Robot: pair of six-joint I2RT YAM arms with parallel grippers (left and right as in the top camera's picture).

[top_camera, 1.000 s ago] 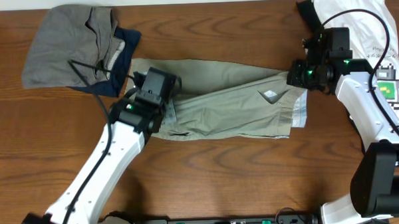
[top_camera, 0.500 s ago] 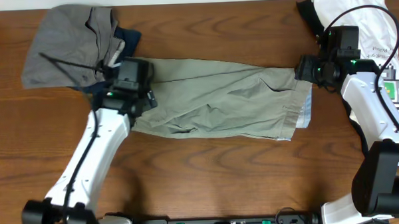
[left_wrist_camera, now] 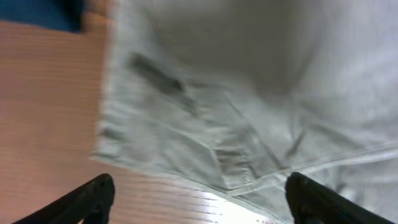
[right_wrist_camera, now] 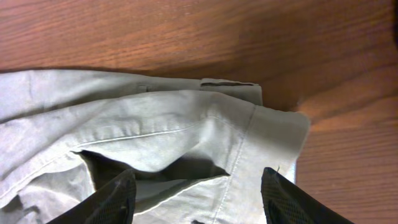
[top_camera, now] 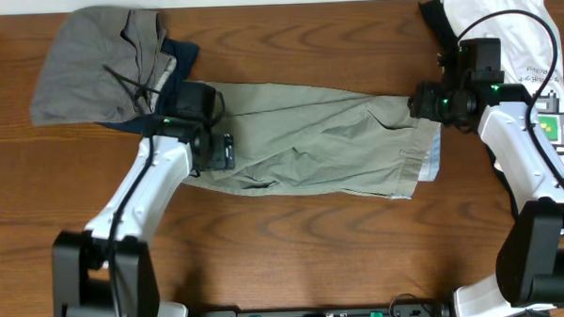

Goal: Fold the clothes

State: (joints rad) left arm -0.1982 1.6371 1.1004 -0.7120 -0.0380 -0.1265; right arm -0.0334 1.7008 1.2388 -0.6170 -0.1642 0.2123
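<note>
The overhead camera looks straight down from far above the brown wooden table [top_camera: 313,242]. The left wrist camera sits behind the left pincer [left_wrist_camera: 199,199], the right one behind the right pincer [right_wrist_camera: 199,199]. Both face down, close onto the light khaki-olive cotton shorts [top_camera: 319,148], which all views share.

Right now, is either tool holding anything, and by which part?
Nothing is held. The left tool and the right tool both stand open over the khaki shorts, with no fabric pinched.

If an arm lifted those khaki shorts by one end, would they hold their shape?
Probably not: the shorts lie creased and rumpled, so they would likely droop. The thicker stitched waistband may hang stiffer. Pushed across the table, they would probably bunch rather than slide whole.
</note>
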